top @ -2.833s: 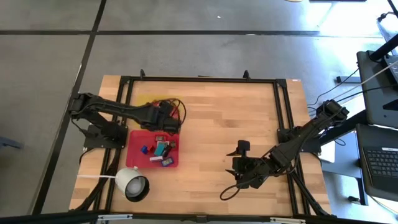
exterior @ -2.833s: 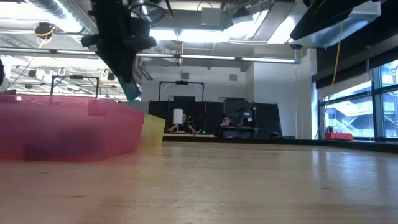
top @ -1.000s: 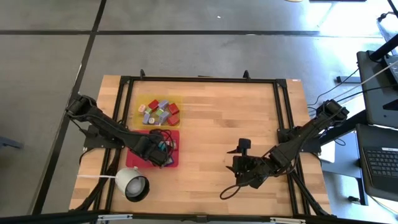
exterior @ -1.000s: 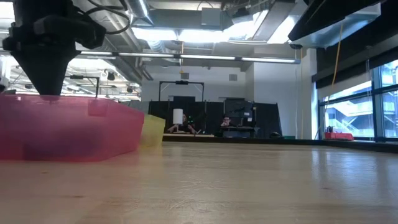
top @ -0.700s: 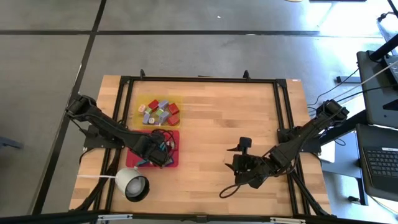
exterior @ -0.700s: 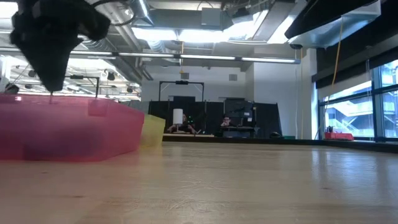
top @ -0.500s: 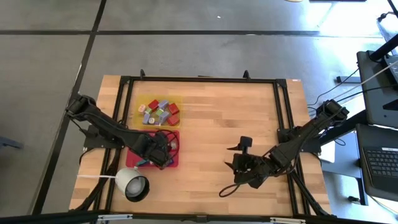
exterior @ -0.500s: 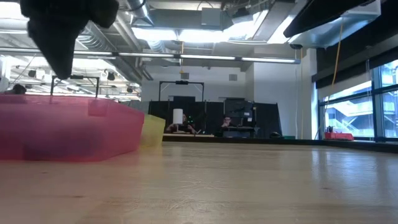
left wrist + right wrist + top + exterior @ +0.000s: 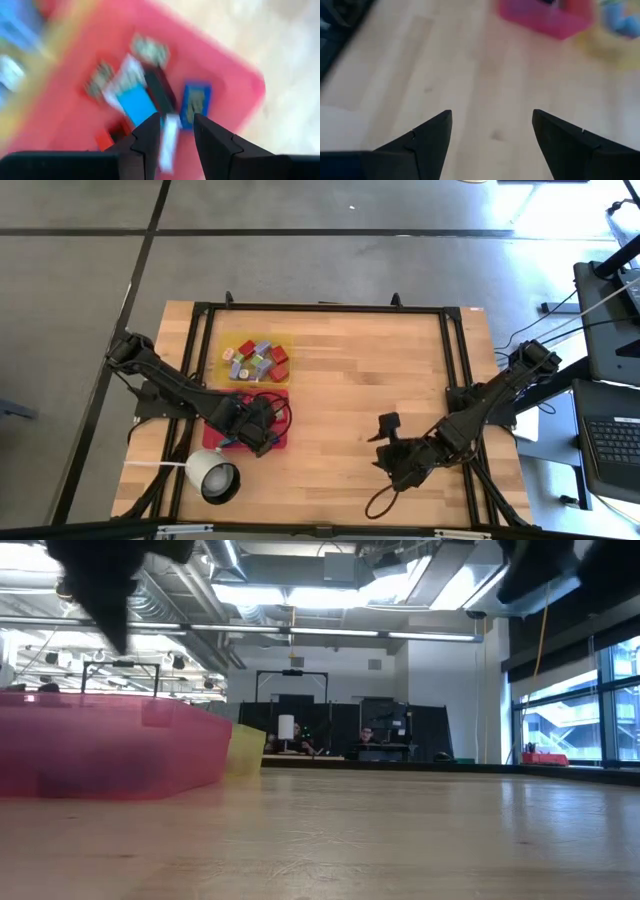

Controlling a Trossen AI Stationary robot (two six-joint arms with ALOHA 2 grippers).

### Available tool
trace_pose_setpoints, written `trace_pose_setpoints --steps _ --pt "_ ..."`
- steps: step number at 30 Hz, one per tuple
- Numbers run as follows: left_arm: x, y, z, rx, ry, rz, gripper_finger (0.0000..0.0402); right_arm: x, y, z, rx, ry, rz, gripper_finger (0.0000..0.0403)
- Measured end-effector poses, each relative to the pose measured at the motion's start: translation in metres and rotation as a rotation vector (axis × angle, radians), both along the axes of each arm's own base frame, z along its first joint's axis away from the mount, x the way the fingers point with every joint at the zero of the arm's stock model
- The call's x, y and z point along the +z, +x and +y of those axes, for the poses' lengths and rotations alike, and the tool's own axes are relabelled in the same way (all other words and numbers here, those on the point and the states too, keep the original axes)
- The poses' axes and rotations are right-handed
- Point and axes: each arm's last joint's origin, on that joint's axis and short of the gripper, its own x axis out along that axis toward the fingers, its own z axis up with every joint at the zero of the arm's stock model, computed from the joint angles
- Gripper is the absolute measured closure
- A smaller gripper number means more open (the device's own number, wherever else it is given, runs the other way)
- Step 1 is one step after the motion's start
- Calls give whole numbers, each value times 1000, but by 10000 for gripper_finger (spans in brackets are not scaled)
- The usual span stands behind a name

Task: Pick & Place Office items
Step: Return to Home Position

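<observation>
Left gripper (image 9: 176, 119) over red tray (image 9: 235, 75); blue timer (image 9: 136, 104) flat, at an angle to black piece (image 9: 160, 90).

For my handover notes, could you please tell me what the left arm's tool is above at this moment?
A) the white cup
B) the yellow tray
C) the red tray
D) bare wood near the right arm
C: the high view shows the left tool over the red tray, whose small pieces show in the left wrist view.
</observation>
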Motion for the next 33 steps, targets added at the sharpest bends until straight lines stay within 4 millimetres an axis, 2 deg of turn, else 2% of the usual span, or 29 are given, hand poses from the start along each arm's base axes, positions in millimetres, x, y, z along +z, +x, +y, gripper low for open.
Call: trace_pose_setpoints --steps 5,9,15,18,22,33 --pt "5 5 5 -104 265 -127 288 0 -1 2 39 84 60 124" --pt "22 3 8 -181 290 -221 288 10 -7 -5 1 130 46 124" --pt "56 -18 19 -249 281 -341 288 23 -21 -17 15 183 -13 124" --pt "70 -29 25 -269 272 -405 288 14 -31 -26 12 223 -54 124" --pt "82 -38 29 -315 277 -454 288 -8 -46 -39 51 335 -117 124" --pt "88 -38 36 -351 262 -481 288 -56 -86 -85 128 560 -299 124"
